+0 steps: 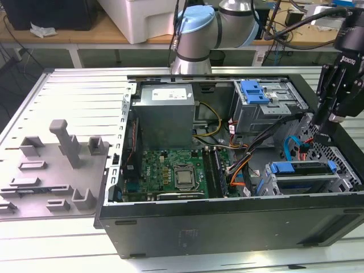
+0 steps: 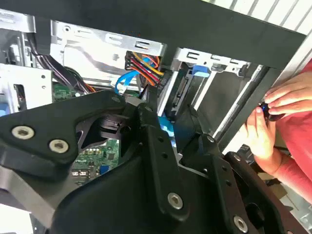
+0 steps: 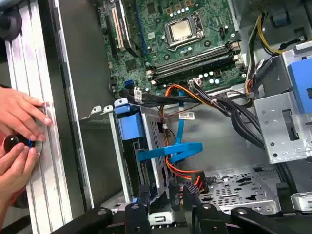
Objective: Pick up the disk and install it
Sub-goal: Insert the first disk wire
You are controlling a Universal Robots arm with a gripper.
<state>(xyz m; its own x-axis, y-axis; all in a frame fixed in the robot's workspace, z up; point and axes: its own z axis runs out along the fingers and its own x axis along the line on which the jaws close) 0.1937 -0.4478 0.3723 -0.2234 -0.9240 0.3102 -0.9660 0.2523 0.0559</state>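
Observation:
The disk (image 1: pixel 301 169), a silver drive in a blue plastic carrier, sits inside the drive cage at the front corner of the open computer case, on the exterior view's right. In the first wrist view the disk's blue carrier tab (image 3: pixel 128 127) stands up from the cage. My gripper (image 1: pixel 323 129) hangs just above and behind that cage, near the case's wall on that side. Its black fingers (image 3: pixel 143 199) have closed partway and stopped, most likely on something between them. In the second wrist view the gripper (image 2: pixel 168 119) frames a strip of blue below it.
A motherboard (image 1: pixel 173 173), power supply (image 1: pixel 165 111) and a second cage with a blue latch (image 1: pixel 254 91) fill the case. Blue and orange cables (image 3: pixel 180 156) run beside the disk cage. A person's hands (image 3: pixel 19 126) rest on the rail outside the case. A grey fixture plate (image 1: pixel 54 170) lies on the exterior view's left.

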